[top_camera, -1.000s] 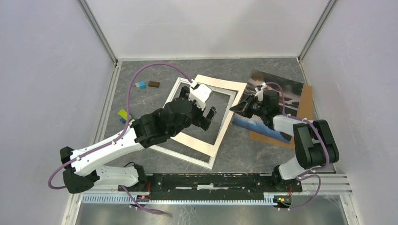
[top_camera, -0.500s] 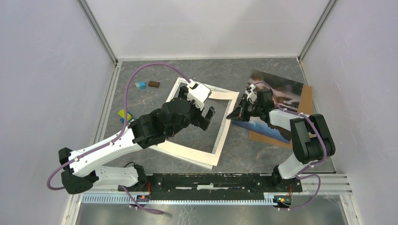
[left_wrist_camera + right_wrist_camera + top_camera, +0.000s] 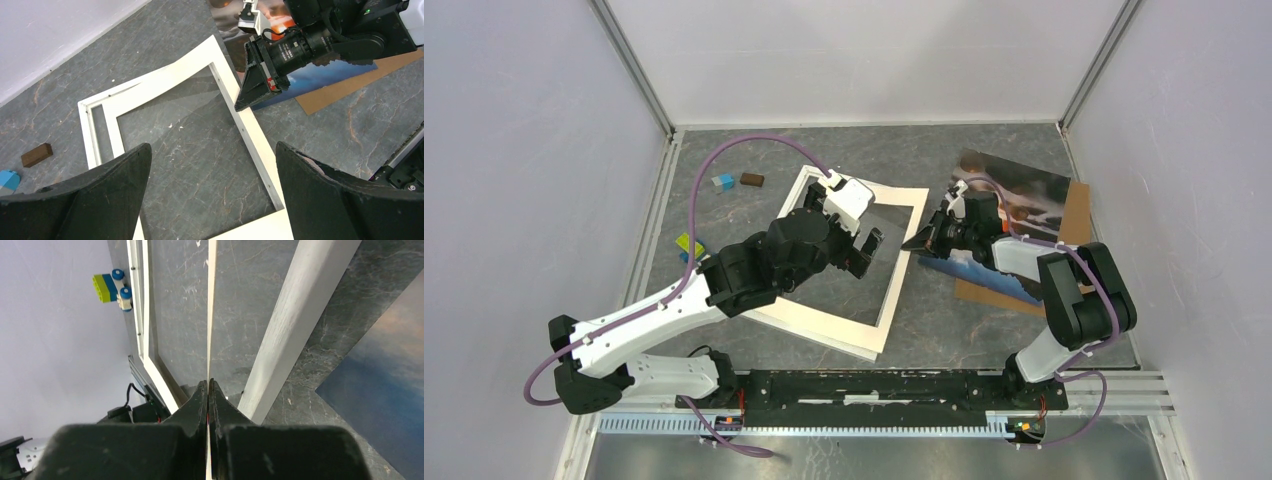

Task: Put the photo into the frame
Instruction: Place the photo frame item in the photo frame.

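The frame (image 3: 796,192), thin-edged and white, lies flat at mid-table; its rail (image 3: 95,132) shows in the left wrist view. A cream mat board (image 3: 892,285) with a cut-out window lies skewed over it. My right gripper (image 3: 917,243) is shut on the mat's right edge, seen edge-on as a thin white line (image 3: 210,330) between the closed jaws. My left gripper (image 3: 212,147) hangs open above the window, holding nothing. The photo (image 3: 1016,190), a dark landscape, lies face up to the right behind the right gripper, also visible as photo (image 3: 325,75) and photo (image 3: 385,390).
A brown backing board (image 3: 1076,222) lies under the photo. A blue block (image 3: 722,181), a brown block (image 3: 751,180) and a green-blue toy (image 3: 687,245) sit at the left near the wall. Enclosure walls stand on three sides.
My right gripper has dragged the mat board leftward over the frame, turning it slightly. The left arm has stayed in place with its jaws still open.
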{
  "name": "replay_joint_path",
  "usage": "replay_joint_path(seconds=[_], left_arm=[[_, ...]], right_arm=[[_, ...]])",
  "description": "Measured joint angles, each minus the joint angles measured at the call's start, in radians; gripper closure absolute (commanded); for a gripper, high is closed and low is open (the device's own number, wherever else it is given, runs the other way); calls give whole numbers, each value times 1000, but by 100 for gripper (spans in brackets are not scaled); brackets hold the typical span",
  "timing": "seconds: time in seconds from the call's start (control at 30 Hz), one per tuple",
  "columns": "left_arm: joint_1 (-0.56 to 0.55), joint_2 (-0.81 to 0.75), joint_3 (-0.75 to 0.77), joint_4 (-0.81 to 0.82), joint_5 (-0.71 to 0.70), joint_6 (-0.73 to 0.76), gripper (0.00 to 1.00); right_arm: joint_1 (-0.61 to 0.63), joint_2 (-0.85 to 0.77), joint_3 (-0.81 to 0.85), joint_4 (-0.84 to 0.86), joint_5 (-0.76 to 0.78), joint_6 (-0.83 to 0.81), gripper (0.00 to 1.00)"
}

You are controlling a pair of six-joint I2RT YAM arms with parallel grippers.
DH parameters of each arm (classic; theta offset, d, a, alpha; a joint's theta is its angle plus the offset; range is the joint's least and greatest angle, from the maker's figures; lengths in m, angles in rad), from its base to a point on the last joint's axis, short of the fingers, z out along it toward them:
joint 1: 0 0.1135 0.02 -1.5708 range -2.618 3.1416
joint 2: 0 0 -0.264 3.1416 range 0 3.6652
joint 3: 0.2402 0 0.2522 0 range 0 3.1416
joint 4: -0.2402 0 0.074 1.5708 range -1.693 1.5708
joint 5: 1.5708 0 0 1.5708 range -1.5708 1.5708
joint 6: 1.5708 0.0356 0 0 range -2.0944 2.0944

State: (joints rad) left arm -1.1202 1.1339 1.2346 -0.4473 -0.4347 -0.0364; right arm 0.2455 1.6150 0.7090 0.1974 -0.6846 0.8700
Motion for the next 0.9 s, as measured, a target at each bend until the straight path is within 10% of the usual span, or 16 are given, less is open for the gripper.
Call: replay_joint_path(seconds=[0.9], left_arm=[[0,0,0,0,22,0,1]], right_arm=[[119,6,-23,183,161,178,100]])
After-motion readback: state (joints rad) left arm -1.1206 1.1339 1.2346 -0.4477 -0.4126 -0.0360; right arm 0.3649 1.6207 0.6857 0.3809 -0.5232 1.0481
